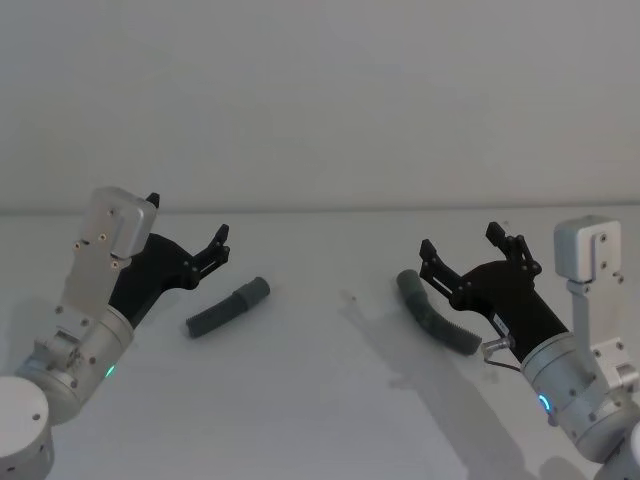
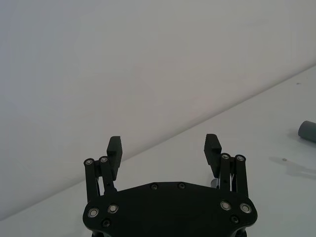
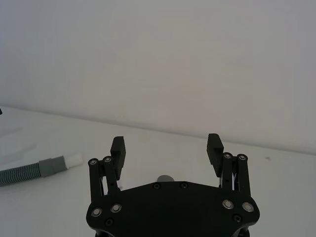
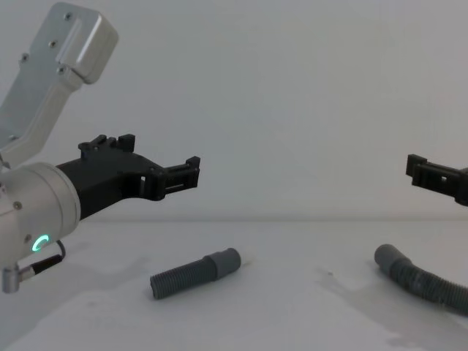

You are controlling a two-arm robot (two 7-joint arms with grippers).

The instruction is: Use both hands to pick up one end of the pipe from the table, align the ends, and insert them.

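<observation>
Pipe, short hose (image 1: 228, 308): dark grey, ribbed and straight. It lies flat on the table (image 1: 320, 410), left of centre in the head view.
Short hose, long axis: diagonal. The ribbed end is nearer the robot and to its left. The short-hose cuff (image 1: 256, 290) is farther off and to its right, pointing toward the middle of the table.
Pipe, long hose (image 1: 440, 318): dark grey, ribbed and curved. It lies flat on the table, right of centre.
Long hose, long axis: it starts at the long-hose cuff (image 1: 409, 283), which points away from the robot and slightly left. From there it bends back toward the robot's right, and its tail runs under the right gripper's body.
Cuffs, relation: well apart, with bare table between them; their axes are not in line.
White tip (image 3: 74, 159): seen in the right wrist view. It is narrower than the grey cuff it ends, on a ribbed piece lying on the table. Which hose this is cannot be told for certain.
Left gripper (image 1: 187, 220): fingers spread wide, clear of both hoses. It is near the short hose, on its left, and points forward and toward the robot's right. In the chest view it is raised above the hose and roughly level.
Left arm (image 1: 85, 340): silver and bent, with its green ring light (image 4: 38, 243) lit.
Right gripper (image 1: 461, 240): fingers spread wide, gripping nothing. It hangs over the long hose and points forward and toward the robot's left. In the chest view it enters at the right edge, higher than the hose.
Right arm (image 1: 590, 390): silver, at the lower right of the head view.
Wall (image 1: 320, 100): pale grey, behind the table.
</observation>
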